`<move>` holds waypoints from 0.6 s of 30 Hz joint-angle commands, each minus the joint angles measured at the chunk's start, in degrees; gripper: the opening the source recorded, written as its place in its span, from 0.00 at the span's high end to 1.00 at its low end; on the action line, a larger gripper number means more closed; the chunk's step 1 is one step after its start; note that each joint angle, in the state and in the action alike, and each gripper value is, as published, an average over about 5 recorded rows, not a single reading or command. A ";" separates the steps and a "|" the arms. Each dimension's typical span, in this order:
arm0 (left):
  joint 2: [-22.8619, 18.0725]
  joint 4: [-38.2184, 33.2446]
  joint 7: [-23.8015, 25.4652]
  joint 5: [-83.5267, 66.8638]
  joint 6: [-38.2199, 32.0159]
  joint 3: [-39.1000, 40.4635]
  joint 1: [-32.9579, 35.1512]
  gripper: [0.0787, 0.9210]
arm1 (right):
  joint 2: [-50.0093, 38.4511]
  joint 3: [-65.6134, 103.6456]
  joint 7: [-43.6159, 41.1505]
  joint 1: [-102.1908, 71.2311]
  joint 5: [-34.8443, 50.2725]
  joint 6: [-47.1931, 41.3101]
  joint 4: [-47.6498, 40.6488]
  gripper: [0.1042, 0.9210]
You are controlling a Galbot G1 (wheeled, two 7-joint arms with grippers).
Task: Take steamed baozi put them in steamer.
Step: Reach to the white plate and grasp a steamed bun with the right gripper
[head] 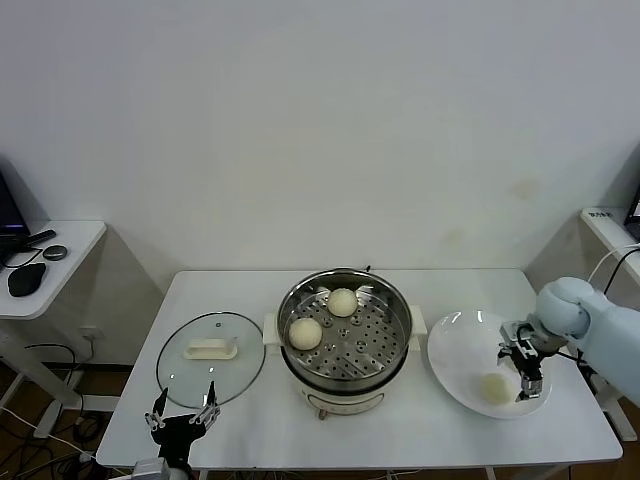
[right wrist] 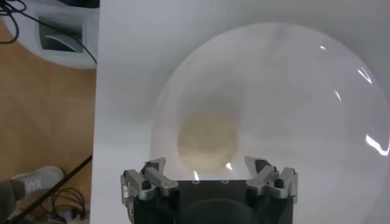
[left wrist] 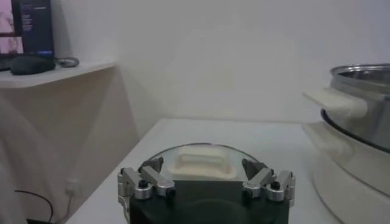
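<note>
My right gripper (head: 521,371) hangs over the white plate (head: 455,350), jaws apart, holding nothing, one baozi (right wrist: 207,141) just beneath on the plate; two baozi (head: 342,302) already sit in the steamer (head: 345,371); my left gripper (head: 182,418), jaws apart, idles near the glass lid (head: 211,358).

Right arm (head: 600,325): pale blue-white rounded shell, black cable. Both grippers: black body, silver metal fingers (right wrist: 149,179) with dark screws.
</note>
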 commanded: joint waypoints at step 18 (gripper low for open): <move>-0.03 0.49 -0.12 -0.02 0.00 -0.02 -0.10 0.12 | 3.64 1.49 0.62 -2.74 -2.37 -0.25 -2.35 0.12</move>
